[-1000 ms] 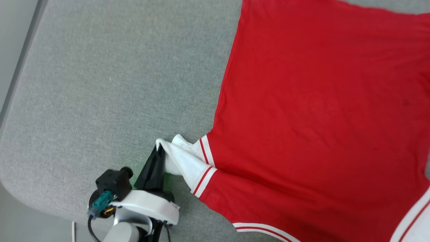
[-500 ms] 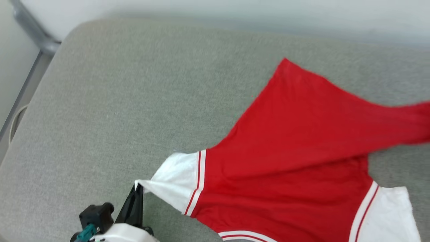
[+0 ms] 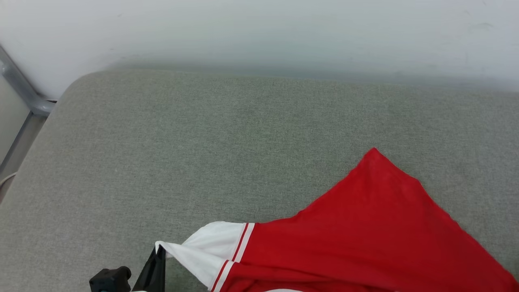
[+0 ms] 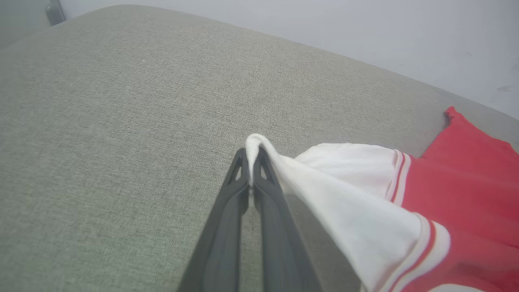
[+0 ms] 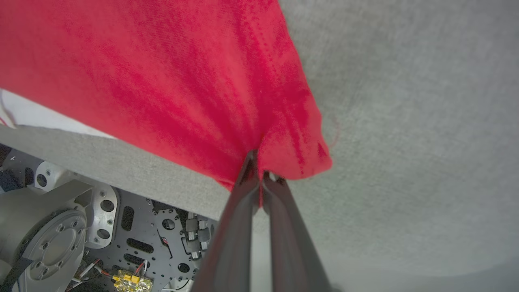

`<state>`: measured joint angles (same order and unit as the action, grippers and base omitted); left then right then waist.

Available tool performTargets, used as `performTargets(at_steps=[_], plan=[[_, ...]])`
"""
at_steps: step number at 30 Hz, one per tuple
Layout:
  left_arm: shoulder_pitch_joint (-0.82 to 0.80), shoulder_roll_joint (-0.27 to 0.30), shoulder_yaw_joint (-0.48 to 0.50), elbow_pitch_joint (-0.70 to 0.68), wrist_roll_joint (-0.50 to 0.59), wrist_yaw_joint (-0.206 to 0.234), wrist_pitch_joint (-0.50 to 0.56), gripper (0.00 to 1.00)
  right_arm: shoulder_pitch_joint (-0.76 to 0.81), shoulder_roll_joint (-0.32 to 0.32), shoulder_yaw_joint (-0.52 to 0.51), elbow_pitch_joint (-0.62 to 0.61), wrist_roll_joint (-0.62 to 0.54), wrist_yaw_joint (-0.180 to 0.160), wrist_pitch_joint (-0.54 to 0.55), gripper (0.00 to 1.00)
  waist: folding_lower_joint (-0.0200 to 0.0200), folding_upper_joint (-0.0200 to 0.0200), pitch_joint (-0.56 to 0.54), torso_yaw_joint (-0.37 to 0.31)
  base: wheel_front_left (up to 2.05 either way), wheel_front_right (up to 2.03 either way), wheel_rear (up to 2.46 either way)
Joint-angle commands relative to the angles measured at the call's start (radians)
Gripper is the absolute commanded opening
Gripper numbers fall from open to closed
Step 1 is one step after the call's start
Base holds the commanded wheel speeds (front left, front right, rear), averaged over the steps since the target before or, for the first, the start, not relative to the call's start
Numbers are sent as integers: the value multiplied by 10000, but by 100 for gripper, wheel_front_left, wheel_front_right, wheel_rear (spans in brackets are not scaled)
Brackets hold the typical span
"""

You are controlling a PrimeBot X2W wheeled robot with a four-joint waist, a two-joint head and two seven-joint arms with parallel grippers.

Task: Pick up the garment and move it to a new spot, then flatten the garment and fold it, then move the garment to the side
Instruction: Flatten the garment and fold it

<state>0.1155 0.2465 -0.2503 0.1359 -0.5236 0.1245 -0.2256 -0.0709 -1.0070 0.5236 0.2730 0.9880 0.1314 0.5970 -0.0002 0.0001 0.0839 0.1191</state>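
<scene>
The garment (image 3: 365, 239), red with a white sleeve and red-striped trim, lies plain side up at the lower right of the grey padded surface. My left gripper (image 3: 159, 253) is shut on the tip of its white sleeve (image 4: 324, 190) at the bottom left of the head view, and the left wrist view shows the cloth pinched between the dark fingers (image 4: 253, 162). In the right wrist view my right gripper (image 5: 259, 168) is shut on a red corner of the garment (image 5: 202, 81), lifted over the surface's near edge.
The grey padded surface (image 3: 202, 142) stretches wide to the left and back, ending at a pale wall (image 3: 259, 32). A metal rail (image 3: 20, 93) stands at the far left corner. The robot's base plate (image 5: 101, 227) shows below the surface's edge.
The head camera has tilted up, bringing the wall into view. The garment has been drawn toward the near edge and its far red part has folded in, while both gripped corners stay held.
</scene>
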Motion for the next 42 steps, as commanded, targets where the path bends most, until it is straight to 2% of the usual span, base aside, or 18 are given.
performTargets(at_steps=[1,7,8,9,18,24,27,32,37,42], plan=[[35,80,36,-35,1,65,-10,0,255,135,-75,44,34,-15,-67,0,2,-1,3,-21,0,0,0],[4,145,44,-40,-35,77,8,0,1385,913,-642,45,-262,-13,-391,0,2,-1,76,-114,0,0,0],[-13,154,49,-39,-37,74,5,0,1367,1025,-872,35,-353,-15,-530,41,2,-1,80,-128,0,0,0],[-28,162,48,-37,-38,78,3,0,1310,1090,-1085,21,-443,-15,-625,100,2,-1,80,-143,0,0,0],[-209,215,-74,-153,54,94,32,0,190,1195,-3119,-1194,-1258,-12,-1408,100,2,-1,179,-34,0,0,0],[-591,166,-278,-254,198,9,62,0,-1230,1285,-3539,-2299,-1817,-12,-941,100,2,-1,569,276,0,0,0],[-834,108,-417,-263,253,-24,54,0,-2107,1298,-3049,-2765,-2105,-12,-289,100,2,-1,831,455,0,0,0],[-1284,-8,-642,-263,369,-111,14,0,-3575,1369,-1531,-2929,-2395,-12,1364,100,2,-1,1215,772,0,0,0],[-1647,-166,-851,-231,461,-198,-22,0,-4873,1691,-132,-2214,-2545,-12,2781,100,2,-1,1525,1060,0,0,0],[-1924,-283,-991,-170,543,-275,-92,0,-5857,2136,777,-1038,-2790,-12,3059,100,2,-1,1863,1308,0,0,0]])
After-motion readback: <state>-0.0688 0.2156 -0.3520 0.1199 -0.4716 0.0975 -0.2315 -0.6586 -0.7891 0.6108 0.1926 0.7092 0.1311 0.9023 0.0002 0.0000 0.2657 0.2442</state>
